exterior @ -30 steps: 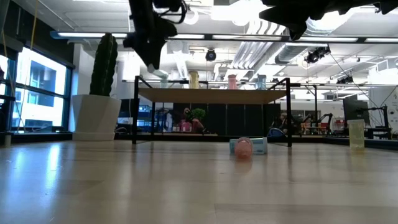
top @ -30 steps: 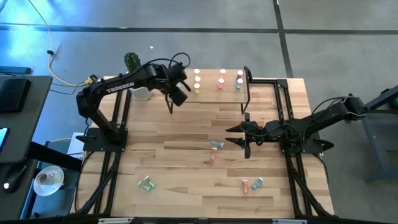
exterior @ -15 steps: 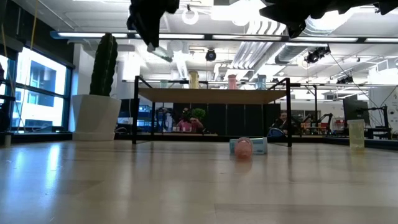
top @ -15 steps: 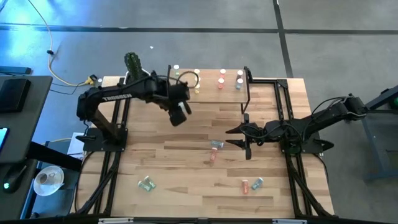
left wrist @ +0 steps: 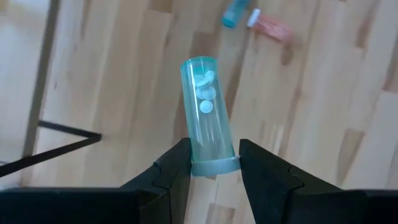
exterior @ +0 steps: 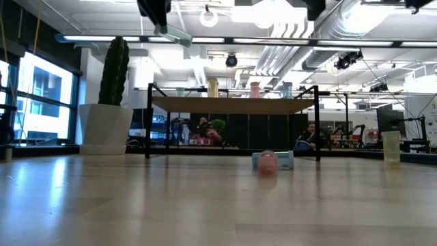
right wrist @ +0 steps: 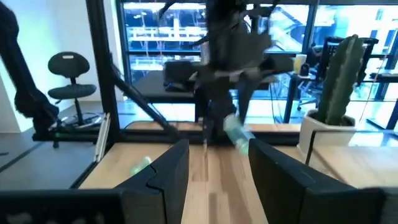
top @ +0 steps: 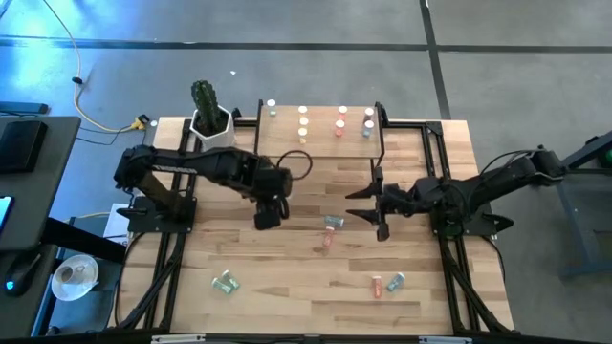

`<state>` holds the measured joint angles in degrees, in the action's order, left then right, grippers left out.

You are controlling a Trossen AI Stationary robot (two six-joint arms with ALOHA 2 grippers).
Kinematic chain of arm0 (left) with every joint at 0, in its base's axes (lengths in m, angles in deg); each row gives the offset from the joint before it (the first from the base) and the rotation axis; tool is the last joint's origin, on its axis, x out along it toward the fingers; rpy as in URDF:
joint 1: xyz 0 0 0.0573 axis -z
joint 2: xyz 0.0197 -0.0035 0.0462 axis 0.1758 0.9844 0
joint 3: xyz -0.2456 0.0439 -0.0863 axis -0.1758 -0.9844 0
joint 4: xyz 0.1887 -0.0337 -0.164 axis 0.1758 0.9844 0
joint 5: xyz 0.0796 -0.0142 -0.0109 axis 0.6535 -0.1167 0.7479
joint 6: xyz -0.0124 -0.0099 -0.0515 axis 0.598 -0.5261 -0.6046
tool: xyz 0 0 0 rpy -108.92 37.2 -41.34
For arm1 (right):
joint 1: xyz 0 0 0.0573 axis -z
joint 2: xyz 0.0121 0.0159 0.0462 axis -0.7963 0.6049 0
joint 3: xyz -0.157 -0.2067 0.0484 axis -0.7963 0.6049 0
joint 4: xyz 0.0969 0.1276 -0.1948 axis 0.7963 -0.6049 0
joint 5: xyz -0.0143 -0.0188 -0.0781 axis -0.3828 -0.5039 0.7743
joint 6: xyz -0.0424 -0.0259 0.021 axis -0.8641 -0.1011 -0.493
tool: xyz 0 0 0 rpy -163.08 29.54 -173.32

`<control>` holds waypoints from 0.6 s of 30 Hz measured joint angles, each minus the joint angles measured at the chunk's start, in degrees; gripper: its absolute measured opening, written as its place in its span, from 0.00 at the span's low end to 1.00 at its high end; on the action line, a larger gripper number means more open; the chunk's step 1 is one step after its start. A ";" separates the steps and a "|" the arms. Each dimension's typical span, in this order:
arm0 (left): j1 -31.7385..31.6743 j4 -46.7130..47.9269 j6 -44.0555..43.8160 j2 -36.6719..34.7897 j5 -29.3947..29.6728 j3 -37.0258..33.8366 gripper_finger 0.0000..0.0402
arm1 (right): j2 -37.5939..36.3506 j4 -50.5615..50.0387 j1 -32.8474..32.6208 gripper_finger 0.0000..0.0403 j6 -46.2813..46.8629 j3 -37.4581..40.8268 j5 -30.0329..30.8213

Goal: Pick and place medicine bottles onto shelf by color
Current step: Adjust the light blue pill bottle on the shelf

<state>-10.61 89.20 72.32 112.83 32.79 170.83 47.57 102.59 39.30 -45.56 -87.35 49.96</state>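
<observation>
Over mid-table: our left gripper [left wrist: 209,165] pinches a teal bottle [left wrist: 205,112] by its cap
Risk: we fear it tilts free

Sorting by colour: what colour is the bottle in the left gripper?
Pale teal bottle, held by the left gripper; clearest in the left wrist view.

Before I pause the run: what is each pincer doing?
Left pincer: shut on a teal bottle, above the table.
Right pincer: open, empty.
</observation>
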 joint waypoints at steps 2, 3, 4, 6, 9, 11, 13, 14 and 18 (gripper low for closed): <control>1.25 -0.02 1.03 0.00 0.22 0.00 0.30 | 0.42 -2.12 2.04 0.39 0.13 -2.57 -3.16; 1.81 -0.04 1.58 0.00 0.58 0.00 0.30 | 0.87 -3.46 3.10 0.39 0.15 -4.01 -4.44; 2.28 -0.09 1.95 0.00 1.14 0.00 0.30 | 1.33 -4.96 3.99 0.39 0.17 -5.46 -5.43; 2.96 -0.33 2.90 0.00 2.35 0.02 0.30 | 2.52 -8.54 5.63 0.39 0.49 -8.75 -5.87; 3.34 -0.58 5.42 0.00 3.34 0.02 0.30 | 4.35 -17.39 7.67 0.39 -0.03 -13.35 -5.86; 3.34 -0.88 7.52 0.00 3.38 0.02 0.30 | 6.06 -23.03 8.85 0.39 -0.07 -15.83 -5.86; 3.34 -1.53 10.01 0.00 3.41 0.02 0.30 | 7.90 -26.94 9.86 0.39 0.23 -18.24 -5.88; 3.34 -1.86 11.48 0.00 3.51 0.02 0.30 | 8.79 -28.47 10.27 0.39 0.70 -19.37 -5.92; 3.34 -3.33 17.34 0.00 6.39 0.04 0.30 | 12.55 -34.00 11.67 0.39 1.61 -23.65 -7.95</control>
<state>-7.27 85.87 89.66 112.83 39.18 170.87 60.12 68.60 50.97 -43.95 -111.00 42.01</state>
